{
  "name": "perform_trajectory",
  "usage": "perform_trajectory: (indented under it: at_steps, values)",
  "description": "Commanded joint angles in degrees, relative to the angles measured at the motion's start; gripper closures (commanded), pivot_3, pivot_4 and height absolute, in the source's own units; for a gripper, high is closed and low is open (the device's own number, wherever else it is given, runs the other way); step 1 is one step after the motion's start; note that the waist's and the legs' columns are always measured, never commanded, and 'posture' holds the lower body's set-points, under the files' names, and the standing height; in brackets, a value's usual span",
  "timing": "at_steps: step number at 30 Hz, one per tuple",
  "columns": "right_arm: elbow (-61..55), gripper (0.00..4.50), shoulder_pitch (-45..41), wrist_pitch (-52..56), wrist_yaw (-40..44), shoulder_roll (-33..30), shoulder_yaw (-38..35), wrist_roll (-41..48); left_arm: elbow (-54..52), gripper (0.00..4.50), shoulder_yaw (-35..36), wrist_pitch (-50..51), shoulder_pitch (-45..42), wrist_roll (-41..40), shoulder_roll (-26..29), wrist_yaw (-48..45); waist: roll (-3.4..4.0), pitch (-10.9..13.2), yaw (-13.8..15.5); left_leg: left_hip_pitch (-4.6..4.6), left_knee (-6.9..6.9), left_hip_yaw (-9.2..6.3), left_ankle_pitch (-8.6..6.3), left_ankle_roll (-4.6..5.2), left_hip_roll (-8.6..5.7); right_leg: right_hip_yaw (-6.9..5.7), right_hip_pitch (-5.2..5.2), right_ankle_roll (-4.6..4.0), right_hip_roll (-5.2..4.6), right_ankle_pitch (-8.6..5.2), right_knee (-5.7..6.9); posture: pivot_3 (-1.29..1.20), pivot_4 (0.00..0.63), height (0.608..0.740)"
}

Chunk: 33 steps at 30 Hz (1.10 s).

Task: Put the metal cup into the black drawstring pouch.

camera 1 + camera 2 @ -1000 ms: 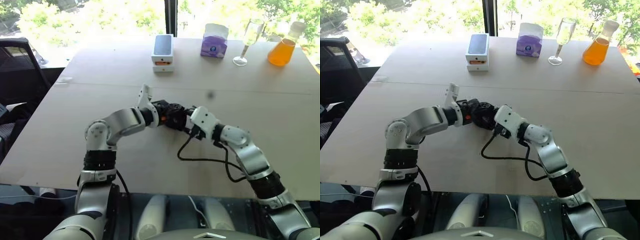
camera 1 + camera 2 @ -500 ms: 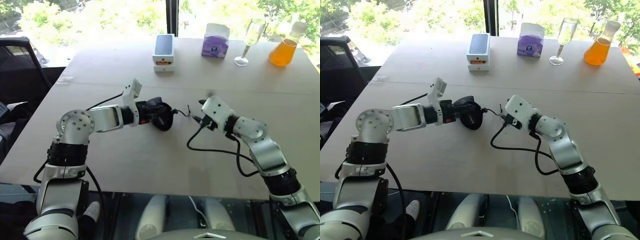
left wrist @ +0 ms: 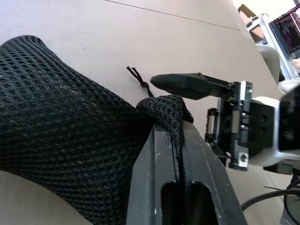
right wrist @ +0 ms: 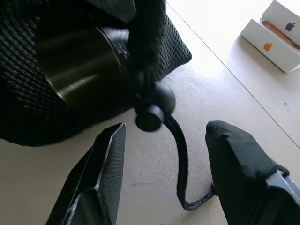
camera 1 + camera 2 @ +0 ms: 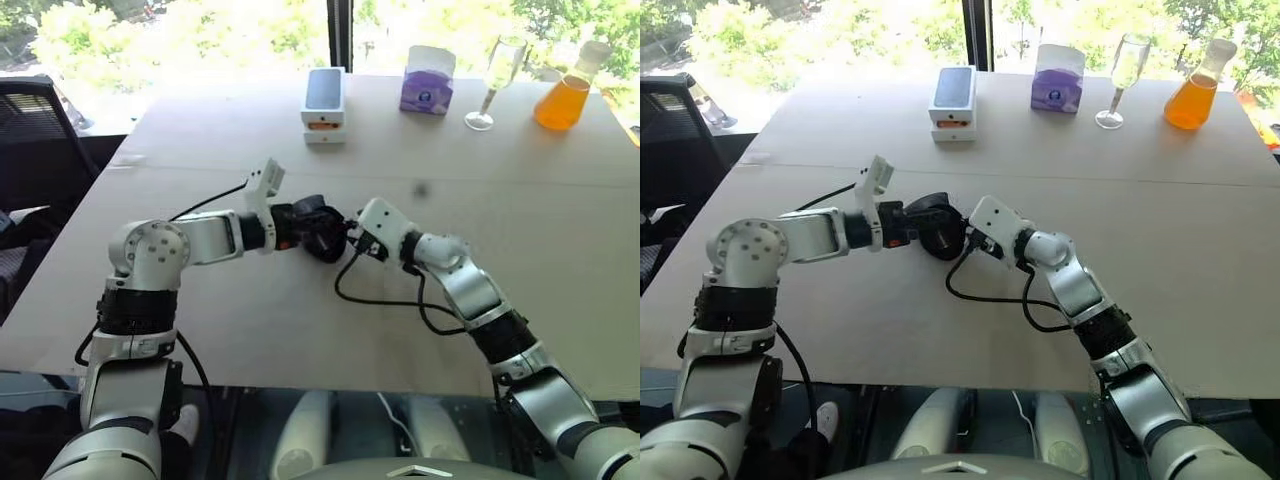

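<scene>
At counter (image 5: 250,330) centre, left hand (image 3: 176,140) clenched on rim of black drawstring pouch (image 3: 61,140); metal cup (image 4: 77,61) already inside. Right hand (image 4: 164,154) parted around cord (image 4: 180,145) below toggle (image 4: 152,110). Step: cinching mouth. Next likely needs pinching cord, pulling away from pouch.

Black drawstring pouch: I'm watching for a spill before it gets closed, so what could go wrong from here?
The metal cup sits inside the black drawstring pouch, whose mouth gapes; it might slide out. The left gripper pinches only the rim. The open right gripper straddles the cord and may miss it.
</scene>
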Motion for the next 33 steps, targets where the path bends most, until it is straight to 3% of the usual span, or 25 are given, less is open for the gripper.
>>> perform_trajectory:
  at_steps: [1, 3, 10, 15, 20, 22, 23, 25, 26, 27, 33]
  values:
    - [1.5, 3.60, -1.5, -3.4, -1.5, -0.8, -0.9, -1.6, -2.9, 4.50, 2.8, 0.7, 0.3, 0.5, 0.1, -1.1, 0.00, 0.0, 0.0, -0.01, 0.00, 0.01, 0.00, 0.00, -0.01, 0.00, 0.00, 0.00, -0.01, 0.00, 0.00, 0.00, 0.150, 0.740]
    - [2.1, 4.46, -1.4, -4.2, -1.6, -1.3, -1.1, -1.9, -3.5, 4.50, 3.3, 1.0, 0.8, 0.8, 0.2, -1.5, 0.00, 0.0, 0.0, 0.00, 0.00, 0.01, 0.00, 0.00, -0.01, 0.01, 0.00, 0.00, -0.01, 0.00, 0.00, 0.00, 0.150, 0.740]
    - [0.1, 4.46, -0.9, -4.3, -2.6, -1.9, -3.8, -1.5, -5.8, 4.50, 3.7, 0.1, 2.3, 3.4, 1.0, -4.5, 0.00, 0.0, -0.1, 0.01, 0.00, 0.02, 0.00, 0.00, 0.00, 0.02, 0.00, 0.00, 0.00, 0.00, 0.02, 0.00, 0.150, 0.740]
    - [-2.8, 4.46, -0.4, -2.8, -3.2, -4.6, -5.5, -2.5, -11.2, 4.50, -0.2, -5.7, 5.4, 10.1, 4.6, -12.7, 0.02, 0.0, 0.0, 0.00, -0.01, 0.02, 0.00, 0.00, 0.00, 0.02, -0.01, 0.00, -0.01, 0.00, 0.01, 0.00, 0.150, 0.740]
    - [-5.3, 4.50, 0.1, -2.1, -2.8, -6.7, -5.3, -3.5, -11.3, 2.31, -3.5, -11.0, 6.5, 15.2, 6.6, -21.5, 0.03, 0.0, 0.0, 0.02, -0.03, 0.03, 0.00, 0.00, 0.00, 0.02, 0.00, -0.01, -0.01, 0.00, 0.01, 0.00, 0.150, 0.740]
    - [-6.9, 4.50, -0.2, -1.6, -2.9, -7.3, -5.4, -4.1, -12.8, 1.80, -2.9, -12.2, 6.3, 13.9, 8.0, -27.9, 0.04, 0.0, 0.0, 0.01, -0.03, 0.02, 0.00, 0.00, 0.01, 0.03, -0.01, -0.01, -0.01, 0.00, 0.01, 0.00, 0.150, 0.740]
    - [-7.8, 4.50, -0.4, -1.2, -2.8, -7.6, -5.4, -4.3, -13.3, 1.29, -2.3, -12.1, 5.7, 12.6, 8.3, -30.5, 0.05, 0.0, 0.0, 0.00, -0.03, 0.02, 0.00, 0.00, 0.01, 0.03, -0.01, -0.01, -0.01, 0.00, 0.01, 0.00, 0.150, 0.740]
    - [-9.7, 4.50, -0.3, -0.4, -2.2, -7.8, -5.4, -4.4, -13.9, 0.89, -2.8, -13.0, 4.4, 12.8, 8.9, -34.0, 0.09, 0.1, 0.0, -0.02, -0.03, 0.03, -0.01, 0.01, 0.01, 0.02, -0.02, -0.01, 0.00, -0.01, 0.00, 0.00, 0.150, 0.740]
    - [-10.7, 4.50, -0.3, 0.1, -2.1, -7.8, -5.4, -4.4, -14.0, 0.29, -3.8, -14.3, 3.9, 14.5, 9.1, -35.1, 0.08, 0.1, 0.0, -0.02, -0.03, 0.03, -0.01, 0.01, 0.01, 0.01, -0.02, -0.01, -0.01, -0.01, 0.00, 0.00, 0.150, 0.740]
    - [-11.7, 4.50, -0.2, 0.6, -1.9, -7.9, -5.4, -4.3, -13.7, 0.09, -4.8, -15.5, 3.3, 16.3, 9.0, -35.2, 0.08, 0.1, 0.0, -0.02, -0.03, 0.02, -0.01, 0.01, 0.02, 0.00, -0.02, -0.01, -0.01, -0.01, 0.00, 0.00, 0.150, 0.740]
    - [-17.0, 4.50, -0.6, 3.9, -1.0, -8.1, -5.6, -4.2, -9.6, 0.09, -8.6, -20.1, -1.6, 25.0, 4.7, -32.7, 0.10, 0.1, 0.2, -0.01, -0.02, 0.03, -0.01, 0.03, 0.00, -0.01, 0.01, 0.00, 0.02, -0.01, 0.00, 0.00, 0.150, 0.740]
